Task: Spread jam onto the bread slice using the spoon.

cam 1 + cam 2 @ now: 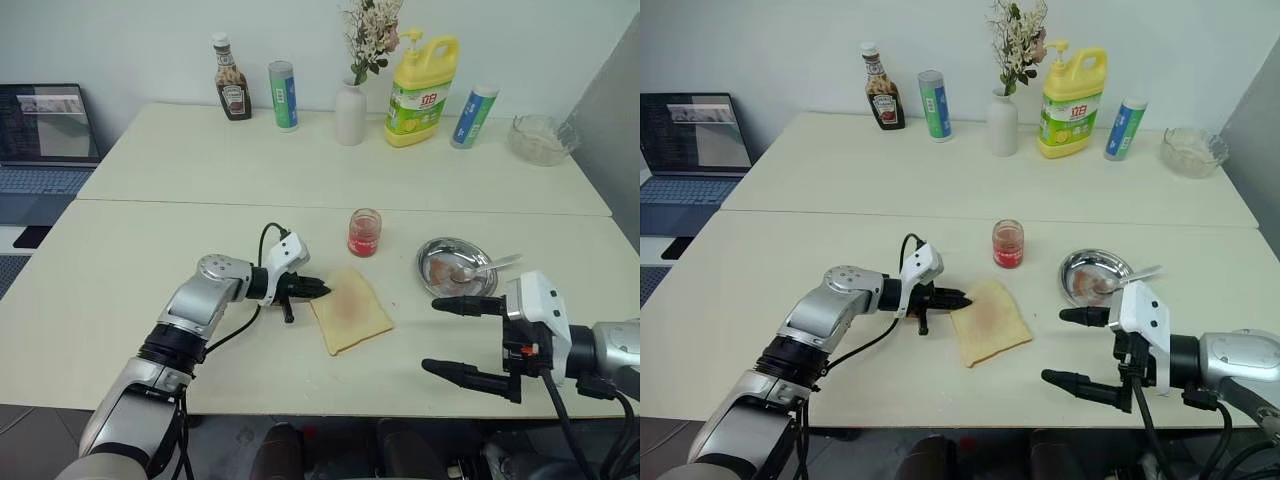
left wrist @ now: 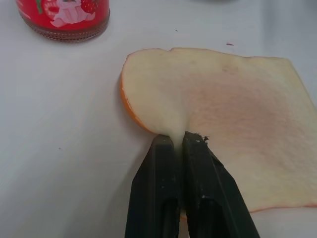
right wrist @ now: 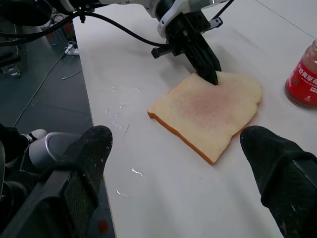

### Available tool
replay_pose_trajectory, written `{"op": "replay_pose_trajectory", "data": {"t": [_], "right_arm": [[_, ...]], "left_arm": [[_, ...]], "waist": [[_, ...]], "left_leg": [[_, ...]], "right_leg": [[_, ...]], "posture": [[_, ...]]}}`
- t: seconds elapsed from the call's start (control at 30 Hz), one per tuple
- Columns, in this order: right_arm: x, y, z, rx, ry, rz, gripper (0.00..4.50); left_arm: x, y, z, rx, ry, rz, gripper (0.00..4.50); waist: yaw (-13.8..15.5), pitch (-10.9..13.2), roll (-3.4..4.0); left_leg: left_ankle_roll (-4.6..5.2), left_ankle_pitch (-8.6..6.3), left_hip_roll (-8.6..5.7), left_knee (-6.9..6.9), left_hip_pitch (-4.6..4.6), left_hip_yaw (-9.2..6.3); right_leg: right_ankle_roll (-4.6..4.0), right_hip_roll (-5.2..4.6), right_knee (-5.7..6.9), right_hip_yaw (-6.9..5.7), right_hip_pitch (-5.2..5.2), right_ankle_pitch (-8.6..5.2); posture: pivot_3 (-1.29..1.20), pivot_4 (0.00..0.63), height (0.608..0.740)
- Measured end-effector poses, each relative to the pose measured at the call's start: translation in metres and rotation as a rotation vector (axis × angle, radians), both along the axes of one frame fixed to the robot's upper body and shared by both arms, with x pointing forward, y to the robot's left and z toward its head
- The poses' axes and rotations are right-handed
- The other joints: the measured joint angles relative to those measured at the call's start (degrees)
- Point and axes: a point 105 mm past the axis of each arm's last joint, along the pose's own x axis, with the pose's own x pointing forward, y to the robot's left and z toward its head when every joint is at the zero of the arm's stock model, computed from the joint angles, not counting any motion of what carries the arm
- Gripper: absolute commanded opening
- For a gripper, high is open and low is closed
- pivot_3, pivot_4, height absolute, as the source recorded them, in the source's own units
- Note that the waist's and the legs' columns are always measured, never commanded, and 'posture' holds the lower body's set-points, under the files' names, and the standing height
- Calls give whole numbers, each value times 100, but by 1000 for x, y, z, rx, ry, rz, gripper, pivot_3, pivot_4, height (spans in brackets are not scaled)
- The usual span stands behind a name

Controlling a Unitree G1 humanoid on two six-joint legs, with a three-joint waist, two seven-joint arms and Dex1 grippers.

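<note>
Left wrist view shows the left tool point(image 2: 178, 141) pinched tight on the bread slice point(image 2: 233, 124) edge, jam point(image 2: 64, 17) just beyond. Right tool point(image 1: 455, 338) gapes wide, empty, with the spoon point(image 1: 485, 267) in its dish point(image 1: 440, 255) just ahead on the counter point(image 1: 150, 240).

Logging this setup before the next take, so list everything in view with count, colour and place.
bread slice: 1, pale tan, front table, centre
jam: 1 jar, red, behind the bread
steel dish: 1, silver, right of the jar
spoon: 1, silver, resting in the dish
ketchup bottle: 1, brown, rear table, left
tubes: 2, blue-green, rear table
vase: 1, white, with flowers, rear centre
detergent bottle: 1, yellow, beside the vase
glass bowl: 1, clear, rear right
laptop: 1, far left
left pincer: black, shut, tips on the bread's edge
right pincer: black, open, near the dish
</note>
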Motion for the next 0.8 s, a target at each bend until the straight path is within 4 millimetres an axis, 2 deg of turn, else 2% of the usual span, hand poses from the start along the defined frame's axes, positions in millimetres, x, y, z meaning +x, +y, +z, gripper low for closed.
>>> {"op": "replay_pose_trajectory", "data": {"t": [0.03, 0.27, 0.4, 0.57, 0.67, 0.73, 0.8], "right_arm": [[0, 0, 0, 1, 1, 1, 4500], [-1, 0, -1, -2, 8, 3, 4500], [-4, -2, -6, -9, 29, 2, 4500], [-2, -8, -6, -23, 0, -30, 4500], [2, -16, -4, -9, -25, -98, 4500], [8, -31, -5, 50, -64, -251, 4500], [10, -45, -9, 89, -97, -380, 4500]], "left_arm": [[1, -1, 0, 5, -12, 5, 759], [10, 4, 5, 33, -116, 42, 3071], [9, 19, 9, 54, -171, 60, 4337], [9, 39, 18, 131, -280, 65, 4337], [7, 51, 32, 132, -358, 78, 4427], [-14, 47, 54, 105, -442, -18, 4427], [-36, 40, 61, 117, -471, -130, 4427]], "waist": [[2, 0, 0], [4, 0, 0], [-9, 0, 0], [6, 0, 0], [7, 0, 0], [8, 0, 0], [8, -4, 5]], "left_leg": [[0, 0, 0, 0, 0, 0], [0, 0, 0, 1, 1, -1], [0, 0, 3, -3, 2, -1], [0, 0, 2, -1, 2, -1], [0, 0, 3, -2, 0, -1], [-1, 0, 4, -5, -2, 0], [-4, -1, 7, -8, -2, -1]], "right_leg": [[0, 0, 0, 0, 0, 0], [-1, 0, 0, -1, 1, 1], [-2, 1, 1, -1, 0, 1], [-1, -1, 1, -2, 1, 1], [-2, -1, -1, -3, 1, 1], [-7, -4, -2, -3, 0, 4], [-4, -6, -4, -5, 0, -2]], "posture": [[0, 150, 740], [0, 150, 740], [0, 150, 740], [0, 150, 740], [0, 150, 740], [0, 150, 740], [0, 150, 740]]}}
